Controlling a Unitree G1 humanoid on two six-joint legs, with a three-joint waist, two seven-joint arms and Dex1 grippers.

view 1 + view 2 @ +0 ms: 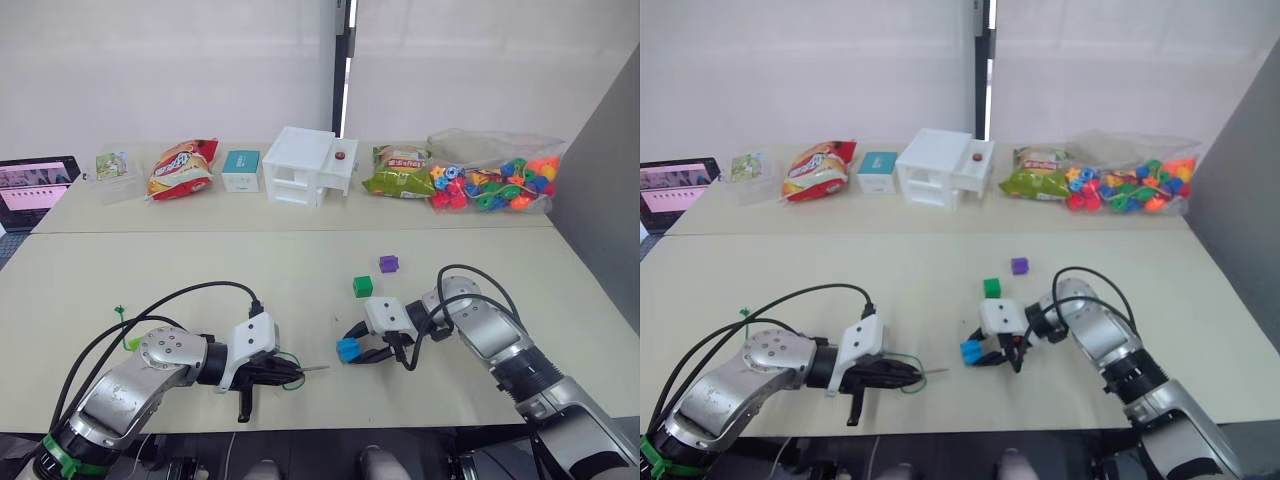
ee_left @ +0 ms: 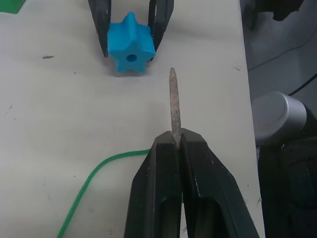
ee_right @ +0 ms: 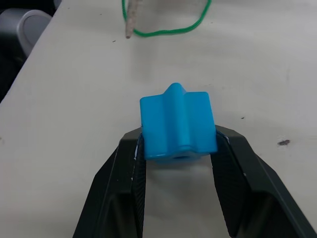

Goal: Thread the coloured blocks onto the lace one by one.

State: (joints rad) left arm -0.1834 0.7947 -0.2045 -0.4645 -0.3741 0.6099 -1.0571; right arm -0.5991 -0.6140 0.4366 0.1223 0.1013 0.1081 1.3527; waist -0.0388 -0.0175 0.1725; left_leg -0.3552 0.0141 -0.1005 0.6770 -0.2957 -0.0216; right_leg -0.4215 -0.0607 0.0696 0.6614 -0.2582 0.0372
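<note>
Your left gripper (image 1: 283, 376), lower centre of frame, is clamped on the lace (image 2: 174, 101) tip, pointing right at the blue block (image 1: 347, 349). Your right gripper (image 3: 178, 148) pinches that block just beyond; its hole faces the tip, slightly off-axis. Green block (image 1: 362, 287) and purple block (image 1: 388, 264) wait behind.

Blue block (image 3: 177, 124) clamped between two black fingers (image 3: 119, 188) of right end effector (image 3: 178, 148), ridged side facing camera. Pale tabletop (image 3: 267, 74) seen beneath. Greyish lace tip (image 3: 130, 20) at 11 o'clock of block, well apart; green lace (image 3: 171, 32) looped beside it.
</note>
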